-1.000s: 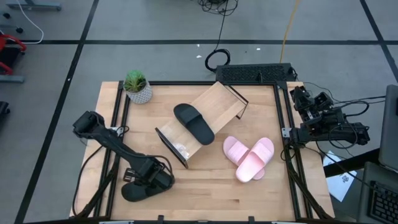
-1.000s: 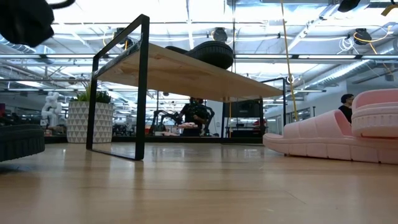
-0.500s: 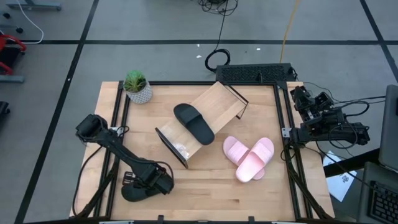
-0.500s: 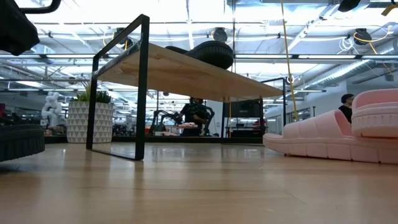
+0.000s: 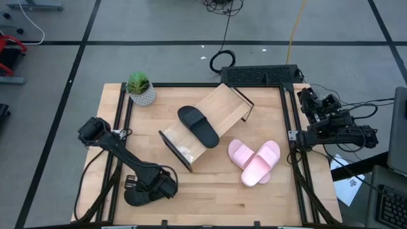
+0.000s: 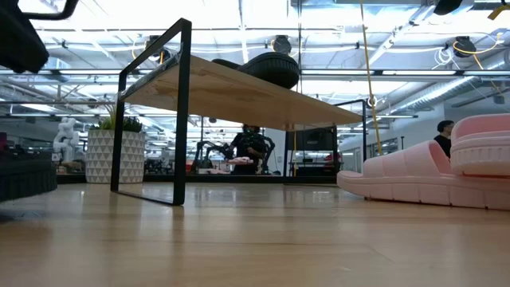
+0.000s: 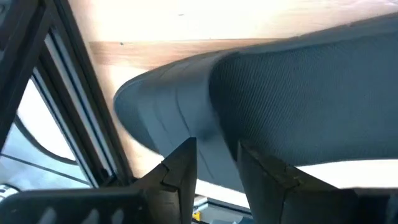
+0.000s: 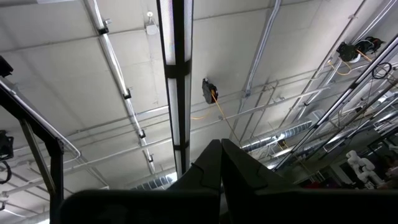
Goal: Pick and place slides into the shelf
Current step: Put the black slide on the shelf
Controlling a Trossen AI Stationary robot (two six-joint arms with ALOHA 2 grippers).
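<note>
Overhead, left gripper (image 5: 154, 188) down at the table's (image 5: 210, 191) near-left corner, fingers part open at the strap of a black slide (image 5: 138, 196). Second black slide (image 5: 198, 125) lying on top of the shelf (image 5: 224, 105), which sits diagonally mid-table; pink pair (image 5: 255, 160) stacked just right of it, potted plant (image 5: 140, 89) at the far-left corner. Right gripper (image 8: 221, 163) parked off the right edge, fingers pressed together, pointed at ceiling. Only from the left wrist: one finger (image 7: 180, 171) on the sole side of the strap, the other on top of it. Only from table height: shelf as a raised board on dark frame, first slide's edge (image 6: 24, 175) at far left, a person (image 6: 444, 134) standing in the room behind.
</note>
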